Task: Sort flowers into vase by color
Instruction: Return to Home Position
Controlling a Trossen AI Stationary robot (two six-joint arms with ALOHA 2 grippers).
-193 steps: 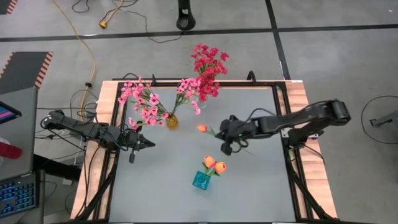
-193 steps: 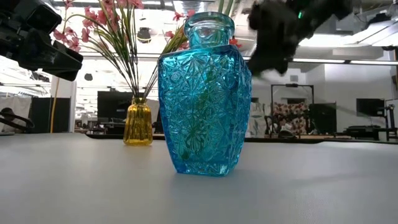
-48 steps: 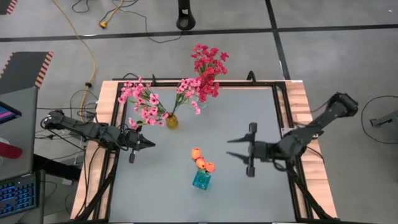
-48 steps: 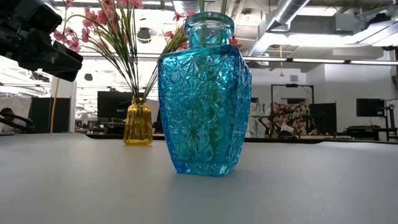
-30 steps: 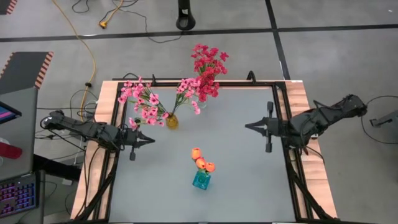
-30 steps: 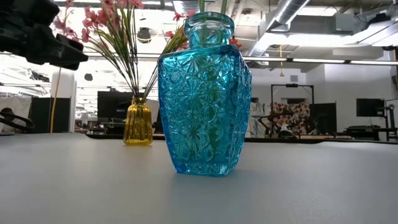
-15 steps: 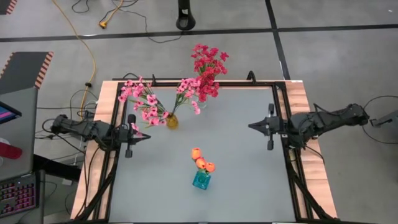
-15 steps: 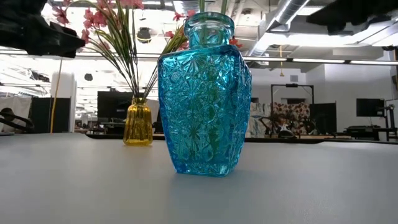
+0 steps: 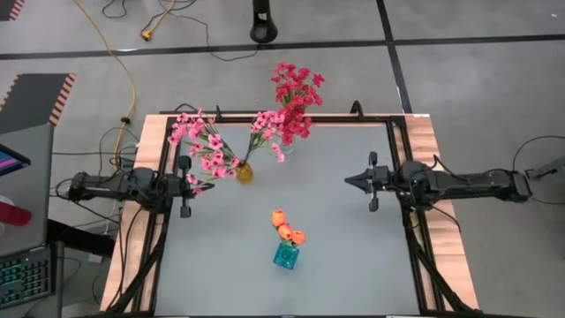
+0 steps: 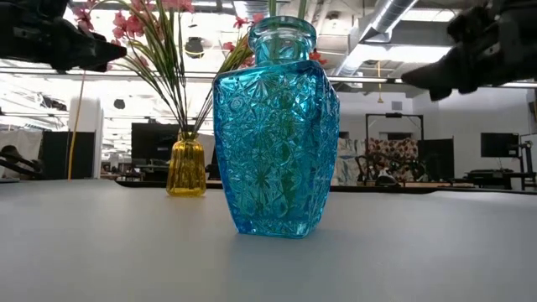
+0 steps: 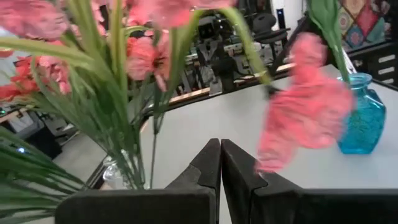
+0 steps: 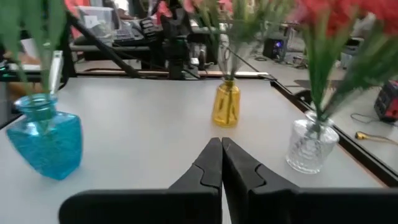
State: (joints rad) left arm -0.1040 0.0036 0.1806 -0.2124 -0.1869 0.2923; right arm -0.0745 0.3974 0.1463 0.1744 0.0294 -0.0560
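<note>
The right arm has drawn back to its side since the earlier frames. The right claw, which hung over the middle of the surface near the orange tulips, now sits at the right edge, well apart from them. The left claw is still at the left edge, just beside the pink flowers. Both wrist views show each claw's fingers pressed together with nothing between them. Three orange tulips stand in the blue vase, toward the lower middle of the surface in the high view. The pink flowers stand in the yellow vase toward the back left. Dark-red flowers rise from the clear vase at the back edge, near the yellow one.
</note>
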